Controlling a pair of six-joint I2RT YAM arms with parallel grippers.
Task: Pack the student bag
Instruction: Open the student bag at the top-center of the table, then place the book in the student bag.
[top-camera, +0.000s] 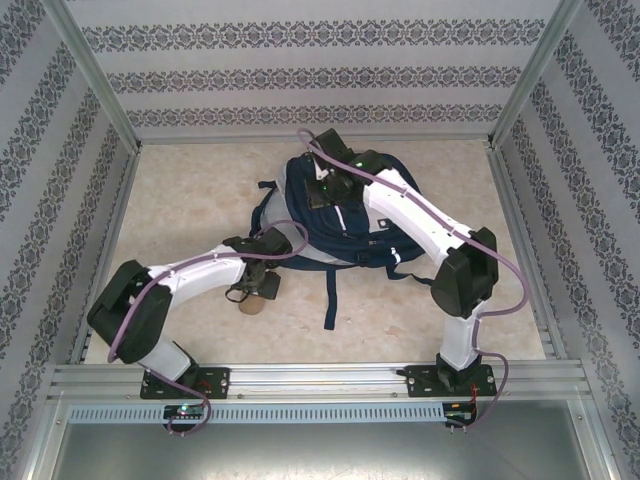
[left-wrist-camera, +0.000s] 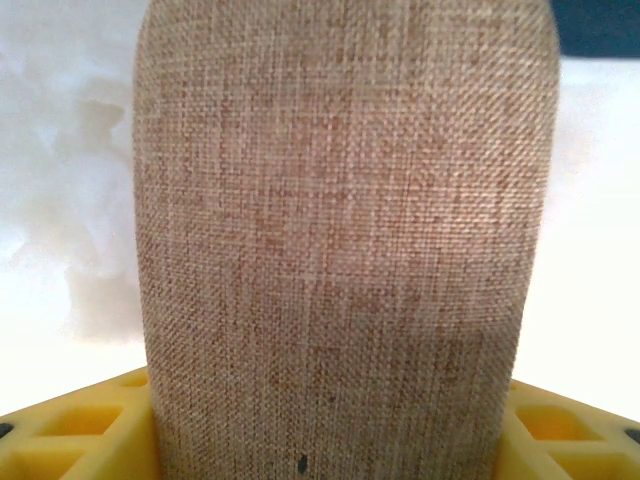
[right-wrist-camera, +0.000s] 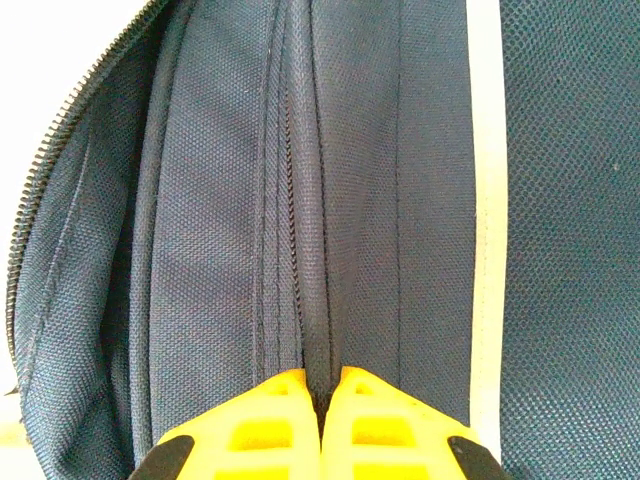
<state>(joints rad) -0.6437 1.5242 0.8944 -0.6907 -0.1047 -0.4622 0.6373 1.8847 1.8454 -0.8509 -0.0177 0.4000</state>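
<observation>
Clenches the right end effector (right-wrist-camera: 320, 400) on a raised fold of the large navy-blue fabric student bag (right-wrist-camera: 230, 200), with both yellow fingertips pressed together on the seam. Shows a curved row of dark zipper teeth (right-wrist-camera: 40, 200) to the left of that end effector and a thin white stripe (right-wrist-camera: 487, 250) to its right. From above, sets the right end effector (top-camera: 325, 188) down on the far half of the student bag (top-camera: 295, 200), spread flat on the beige marbled counter (top-camera: 190, 200) beneath and around it. Places the left end effector (top-camera: 252, 288) just off the bag's near left edge, apart from the right one. Grasps there a tan woven-cloth cylinder (top-camera: 253, 303), with the yellow fingers (left-wrist-camera: 80, 430) set against both of its sides. Runs that cylinder (left-wrist-camera: 340, 230) lengthwise straight ahead of the left end effector (left-wrist-camera: 330, 440). Leaves a dark strap (top-camera: 332, 300) lying on the counter to the right of the left end effector.
</observation>
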